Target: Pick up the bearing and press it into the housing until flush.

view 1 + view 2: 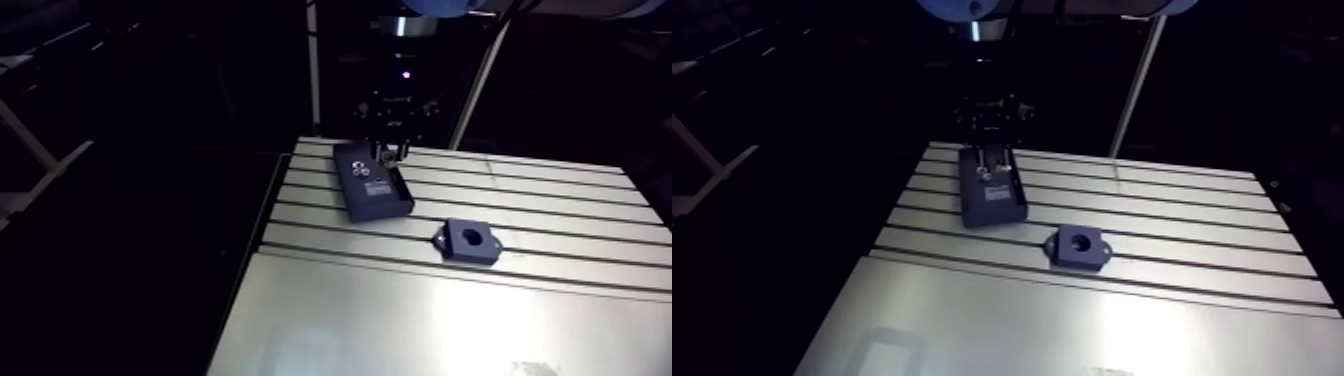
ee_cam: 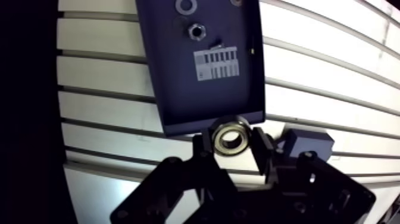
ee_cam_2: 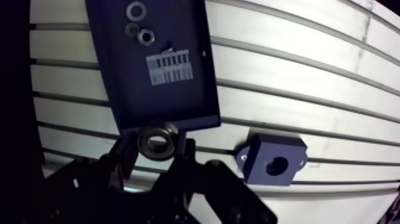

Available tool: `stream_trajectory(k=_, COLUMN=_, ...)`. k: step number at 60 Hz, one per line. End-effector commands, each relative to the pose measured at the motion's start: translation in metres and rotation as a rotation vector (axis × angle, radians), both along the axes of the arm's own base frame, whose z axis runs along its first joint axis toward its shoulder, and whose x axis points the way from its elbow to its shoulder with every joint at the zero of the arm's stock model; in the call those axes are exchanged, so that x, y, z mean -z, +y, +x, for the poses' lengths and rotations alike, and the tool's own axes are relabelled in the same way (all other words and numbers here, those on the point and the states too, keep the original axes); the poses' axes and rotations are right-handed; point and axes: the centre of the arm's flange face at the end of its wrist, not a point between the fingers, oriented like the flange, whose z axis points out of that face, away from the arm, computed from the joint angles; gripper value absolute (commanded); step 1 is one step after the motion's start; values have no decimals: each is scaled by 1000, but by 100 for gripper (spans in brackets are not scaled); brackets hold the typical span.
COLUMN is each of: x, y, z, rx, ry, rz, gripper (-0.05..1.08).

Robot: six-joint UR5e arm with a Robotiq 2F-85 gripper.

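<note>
Between the fingers of the gripper (image 2: pixel 230 142) sits the bearing (image 2: pixel 230 135), a steel ring clamped by its outer rim at the tray (image 2: pixel 202 89) edge nearest the gripper. It looks stiff, smooth and dense, so I judge it could slip or cock. A level grip across the outer race suits pressing. The wrist view shows the clamp and the open bore of the housing (image 3: pixel 274 159) close by, while the arm view shows tray and housing lying apart on the table (image 1: pixel 560 215)

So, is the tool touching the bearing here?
Touching. In the wrist view the tool has the bearing pinched between both fingers, with no gap on either side.
</note>
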Motion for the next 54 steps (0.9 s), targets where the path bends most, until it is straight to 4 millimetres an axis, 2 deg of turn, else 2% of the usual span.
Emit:
stream_trajectory(k=1, x=-26, y=59, z=21, rx=47, ry=1, rz=-3, gripper=60)
stream_trajectory(k=17, x=-23, y=105, z=45, rx=89, ry=-18, rz=-6, gripper=60)
stream_trajectory(k=35, x=2, y=132, z=61, rx=113, ry=-59, rz=-9, gripper=60)
stream_trajectory(k=43, x=10, y=154, z=68, rx=134, ry=-55, rz=-12, gripper=60)
stream_trajectory(k=54, x=17, y=159, z=72, rx=143, ry=-30, rz=-10, gripper=60)
